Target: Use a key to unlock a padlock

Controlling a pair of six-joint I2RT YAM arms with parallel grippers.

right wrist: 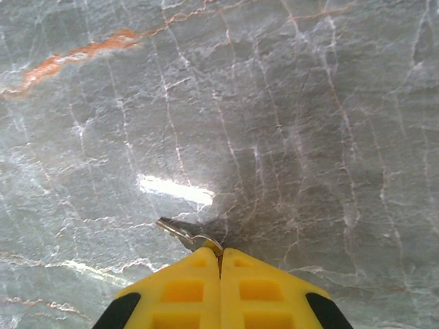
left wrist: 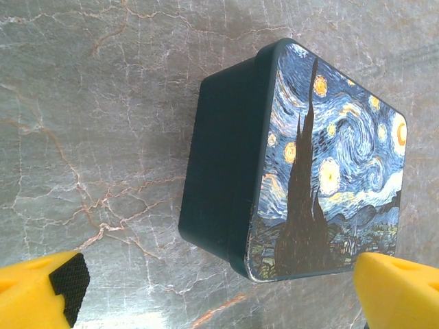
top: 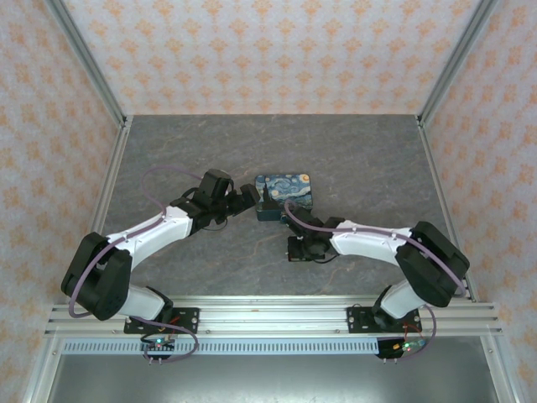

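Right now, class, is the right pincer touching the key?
Touching. The right wrist view shows the right pincer shut on one end of the key, whose thin blade sticks out over the table.

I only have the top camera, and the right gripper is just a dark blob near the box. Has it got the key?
Observer: Yes. On the right wrist camera the right gripper is shut on the key. The key's thin metal end pokes out past the fingertips, over the table.
Operator: And the left one, open or shut?
Observer: Open. On the left wrist camera the left gripper has its fingers wide apart. The blue box lies ahead of them with its lid on.
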